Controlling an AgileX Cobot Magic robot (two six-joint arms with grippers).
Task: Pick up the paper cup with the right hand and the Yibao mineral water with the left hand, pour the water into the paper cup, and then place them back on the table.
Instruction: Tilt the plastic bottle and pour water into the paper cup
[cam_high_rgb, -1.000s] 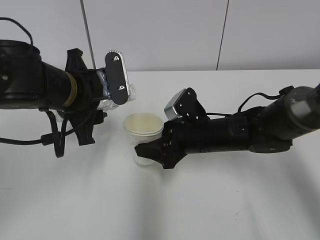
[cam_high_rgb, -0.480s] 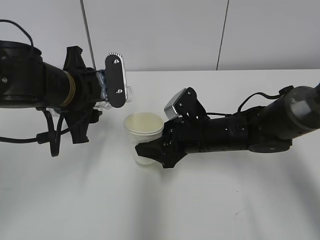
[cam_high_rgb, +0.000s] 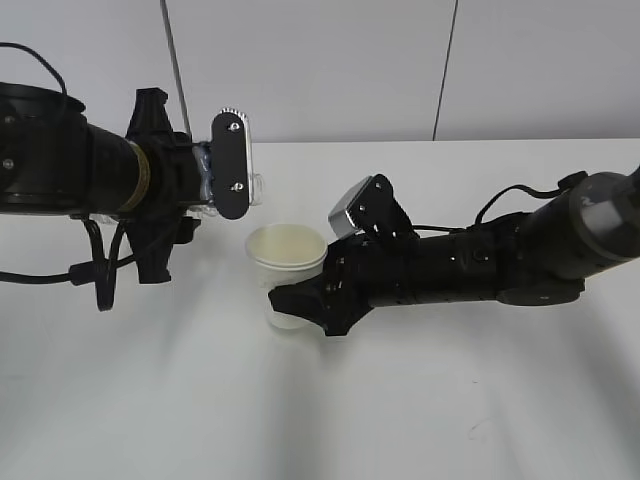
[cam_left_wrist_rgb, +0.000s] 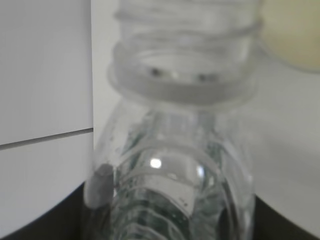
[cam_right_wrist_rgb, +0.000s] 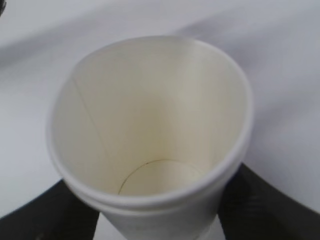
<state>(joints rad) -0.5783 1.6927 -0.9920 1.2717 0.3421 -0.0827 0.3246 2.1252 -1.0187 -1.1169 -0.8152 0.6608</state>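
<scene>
Near edge of tabletop (cam_high_rgb: 330, 420) bare and white, with a faint scuff toward the near right corner.

Further in, near the middle: cup (cam_high_rgb: 287, 262) upright, mouth open upward, cream inside. Pinched low on its wall by the right hand (cam_high_rgb: 300, 302), black fingers (cam_right_wrist_rgb: 252, 202) pressed against either side of it, as seen in the right wrist view, where cup (cam_right_wrist_rgb: 150, 150) fills the frame and its round bottom seam shows; no water discernible inside. Whether the cup's base touches the tabletop or hangs just above: cannot tell. Right arm stretched in low from the right edge, silver-grey wrist block just behind the cup.

Just beyond and to the left of the cup: bottle (cam_high_rgb: 258, 190) held level by the left hand (cam_high_rgb: 232, 165), lying on its side with neck pointing right toward the cup, mouth near the cup's rim but left of it, not over it. Only a sliver of clear plastic showing past the black finger plate. In the left wrist view, bottle (cam_left_wrist_rgb: 175, 165) close and blurred, threaded neck uncapped, ribbed clear body running down between dark fingers (cam_left_wrist_rgb: 280, 225) at the frame's bottom corners, gripped on both sides. Cream cup rim (cam_left_wrist_rgb: 295, 35) at upper right.

Far edge of tabletop meeting a pale panelled wall.
</scene>
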